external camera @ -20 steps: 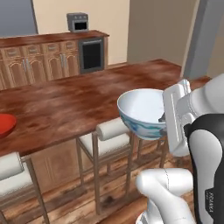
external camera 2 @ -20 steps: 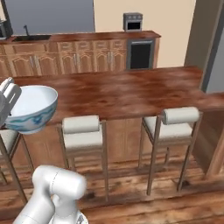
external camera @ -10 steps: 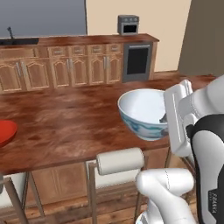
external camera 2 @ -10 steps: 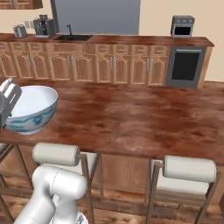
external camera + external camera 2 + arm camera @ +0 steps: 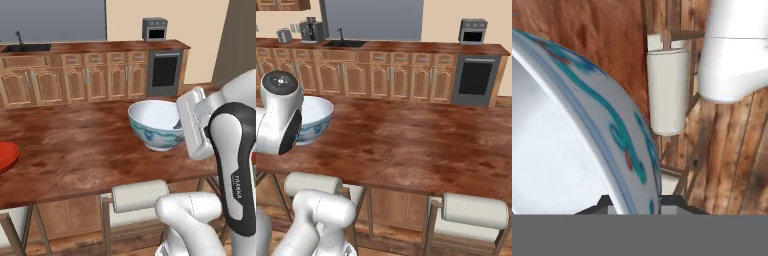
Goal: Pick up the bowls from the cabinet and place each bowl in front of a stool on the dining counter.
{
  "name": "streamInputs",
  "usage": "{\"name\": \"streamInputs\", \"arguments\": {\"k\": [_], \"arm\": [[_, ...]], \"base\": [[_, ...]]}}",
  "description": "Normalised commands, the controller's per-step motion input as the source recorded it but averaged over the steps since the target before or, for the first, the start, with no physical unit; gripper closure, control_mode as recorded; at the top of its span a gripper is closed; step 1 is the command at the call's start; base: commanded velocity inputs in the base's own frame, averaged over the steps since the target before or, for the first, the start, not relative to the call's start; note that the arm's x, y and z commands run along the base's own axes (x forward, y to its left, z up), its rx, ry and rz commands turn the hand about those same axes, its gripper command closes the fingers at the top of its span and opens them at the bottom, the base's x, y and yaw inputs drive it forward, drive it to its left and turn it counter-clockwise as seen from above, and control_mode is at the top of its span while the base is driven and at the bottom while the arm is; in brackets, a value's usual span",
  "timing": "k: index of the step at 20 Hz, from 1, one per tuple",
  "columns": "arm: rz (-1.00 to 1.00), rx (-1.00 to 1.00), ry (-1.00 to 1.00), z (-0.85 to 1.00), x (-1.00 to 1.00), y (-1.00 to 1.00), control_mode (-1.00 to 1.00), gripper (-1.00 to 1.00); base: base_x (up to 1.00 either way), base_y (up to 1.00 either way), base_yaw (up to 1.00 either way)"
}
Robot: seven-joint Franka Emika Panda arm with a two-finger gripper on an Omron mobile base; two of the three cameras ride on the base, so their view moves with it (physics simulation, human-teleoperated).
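- The robot's gripper is pinching the rim of the white bowl with the blue pattern, its jaws closed tight on the thin wall, one finger inside the bowl and one outside.
- The white bowl is hanging just above the dining counter, near the counter's front edge and above a stool; whether its base is touching the wood cannot be told.
- The red bowl is sitting on the counter far to the left, well apart from the white one.
- What could go wrong: the hold is on one side of the rim alone, so the bowl could be tipping or slipping out if the arm jolts.
- Letting go while the bowl is off the wood could be making it drop, rock or roll towards the edge.
- Setting it too near the front edge could be leaving it overhanging the stool.
- The left base view is showing the red bowl and the finger inside the white bowl.
- The right base view is showing the white bowl partly hidden behind the arm, a second stool further right with bare counter in front of it, and a coffee machine on the wall counter.
- The hand view is showing the bowl's painted outside up close, with the stool lying beyond the rim.
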Motion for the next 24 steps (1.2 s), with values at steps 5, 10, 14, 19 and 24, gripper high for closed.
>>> {"name": "streamInputs", "arguments": {"k": [5, 10, 14, 19, 24], "arm": [[0.19, 0.12, 0.05, -0.57, 1.00, -0.12, -1.00, 1.00], [0.13, 0.07, 0.11, -0.60, 1.00, -0.04, -1.00, 1.00], [0.00, 0.00, 0.01, -0.71, 0.98, -0.10, -1.00, 1.00], [0.00, -0.01, 0.00, -0.70, 0.85, -0.02, -1.00, 1.00], [0.00, -0.08, 0.00, -0.85, 0.64, 0.08, -1.00, 1.00]], "base": [[0.00, 0.00, 0.00], [0.00, 0.00, 0.00], [0.00, 0.00, 0.00], [0.00, 0.00, 0.00], [0.00, 0.00, 0.00]]}}
